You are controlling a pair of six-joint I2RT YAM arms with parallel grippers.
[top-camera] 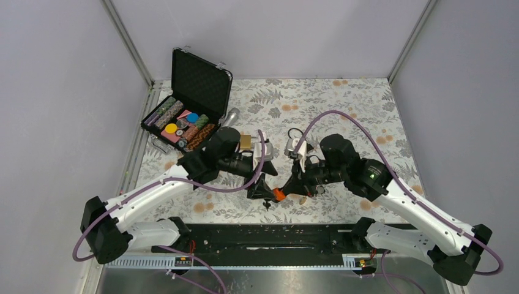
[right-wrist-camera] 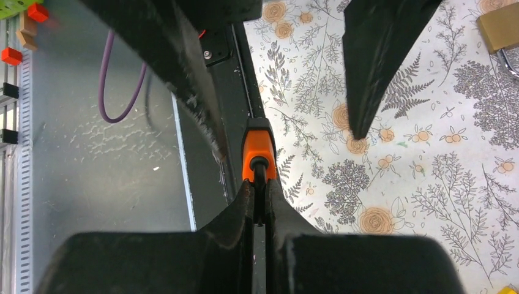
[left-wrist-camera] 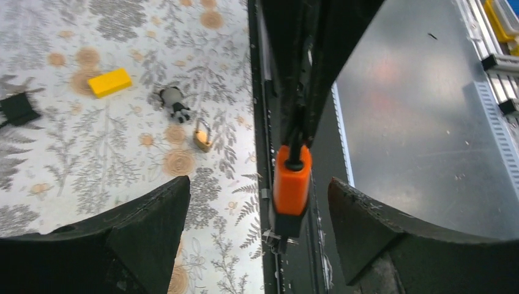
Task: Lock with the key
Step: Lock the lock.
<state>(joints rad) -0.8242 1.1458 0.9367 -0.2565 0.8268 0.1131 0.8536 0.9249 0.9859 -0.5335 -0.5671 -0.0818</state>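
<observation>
An orange padlock (top-camera: 279, 194) hangs in the air over the table's near edge. My right gripper (right-wrist-camera: 260, 184) is shut on its black shackle, with the orange body (right-wrist-camera: 257, 150) just beyond the fingertips. My left gripper (left-wrist-camera: 258, 180) is open, with one finger (left-wrist-camera: 153, 220) on each side of the padlock (left-wrist-camera: 292, 187) and neither touching it. A dark piece with small metal parts (left-wrist-camera: 278, 236), seemingly the key, sticks out of the padlock's lower end. In the top view the left gripper (top-camera: 262, 188) and right gripper (top-camera: 294, 185) meet at the padlock.
An open black case (top-camera: 202, 79) of poker chips stands at the back left. A brass padlock (top-camera: 246, 142) and a black object with a black loop lie mid-table. A small brass padlock (left-wrist-camera: 202, 138), a yellow block (left-wrist-camera: 110, 82) and a small grey object (left-wrist-camera: 174, 101) lie on the floral cloth. The black base rail (top-camera: 263, 236) runs along the near edge.
</observation>
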